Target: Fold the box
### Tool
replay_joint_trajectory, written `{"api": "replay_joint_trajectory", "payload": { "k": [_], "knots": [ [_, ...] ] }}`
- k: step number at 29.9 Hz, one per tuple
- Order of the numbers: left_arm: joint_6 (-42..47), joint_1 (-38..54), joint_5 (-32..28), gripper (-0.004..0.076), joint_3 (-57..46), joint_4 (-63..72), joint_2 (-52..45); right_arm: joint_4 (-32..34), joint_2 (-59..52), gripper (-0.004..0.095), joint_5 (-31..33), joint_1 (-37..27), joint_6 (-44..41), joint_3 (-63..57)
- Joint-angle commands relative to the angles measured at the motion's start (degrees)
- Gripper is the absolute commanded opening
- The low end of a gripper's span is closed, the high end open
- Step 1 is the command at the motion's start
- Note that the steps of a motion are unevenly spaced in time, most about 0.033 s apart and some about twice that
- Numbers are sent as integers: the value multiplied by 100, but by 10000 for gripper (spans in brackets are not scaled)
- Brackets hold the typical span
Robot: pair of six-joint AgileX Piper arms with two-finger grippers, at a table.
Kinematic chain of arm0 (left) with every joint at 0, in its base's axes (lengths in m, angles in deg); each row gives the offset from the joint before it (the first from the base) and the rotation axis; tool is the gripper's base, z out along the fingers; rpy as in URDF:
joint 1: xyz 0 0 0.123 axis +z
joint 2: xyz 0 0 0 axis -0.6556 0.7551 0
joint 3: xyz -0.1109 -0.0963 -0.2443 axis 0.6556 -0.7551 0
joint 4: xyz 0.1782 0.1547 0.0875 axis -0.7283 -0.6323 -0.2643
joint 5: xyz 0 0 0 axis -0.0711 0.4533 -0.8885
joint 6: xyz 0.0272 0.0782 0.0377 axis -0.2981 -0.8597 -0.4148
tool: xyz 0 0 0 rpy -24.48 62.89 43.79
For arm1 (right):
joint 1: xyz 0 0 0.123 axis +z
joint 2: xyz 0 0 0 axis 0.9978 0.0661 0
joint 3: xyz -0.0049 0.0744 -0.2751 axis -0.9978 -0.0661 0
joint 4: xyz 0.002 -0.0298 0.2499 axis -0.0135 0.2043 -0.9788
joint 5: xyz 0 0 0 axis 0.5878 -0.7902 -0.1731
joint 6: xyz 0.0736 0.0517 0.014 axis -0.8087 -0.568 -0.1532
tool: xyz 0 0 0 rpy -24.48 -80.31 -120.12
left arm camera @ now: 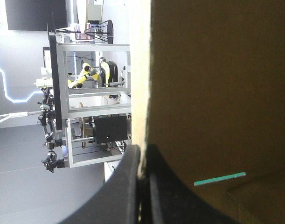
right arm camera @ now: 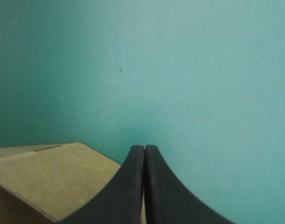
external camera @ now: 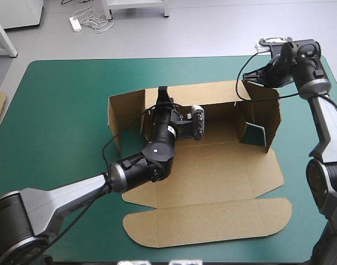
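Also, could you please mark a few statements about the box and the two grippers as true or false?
1. The left gripper is shut on the box at its raised far wall. True.
2. The box lies entirely flat. False: its far wall and end walls stand up.
3. The lid flap lies flat on the teal-green cover, toward the table's near edge. True.
4. The right gripper is at the box's near left corner. False: it is at the far right corner.

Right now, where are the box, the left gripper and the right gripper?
box (external camera: 223,171): high view, on a flat bare panel.
left gripper (left arm camera: 142,150): left wrist view, at the tips of its jaws.
right gripper (right arm camera: 144,148): right wrist view, at the tips of its jaws.
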Motion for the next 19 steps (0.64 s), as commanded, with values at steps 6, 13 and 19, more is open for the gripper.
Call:
{"api": "replay_joint_trajectory", "payload": {
  "k": [6, 13, 19],
  "knots": [
    [66, -24, 160, -9, 138, -208, -280, -345, -363, -19, 531, 5, 268, 180],
    [66, -24, 207, -9, 138, -208, -280, -975, -415, -19, 610, 5, 509, 160],
    [66, -24, 355, -9, 138, -208, -280, -906, -711, -19, 610, 5, 523, 145]
  ]
}}
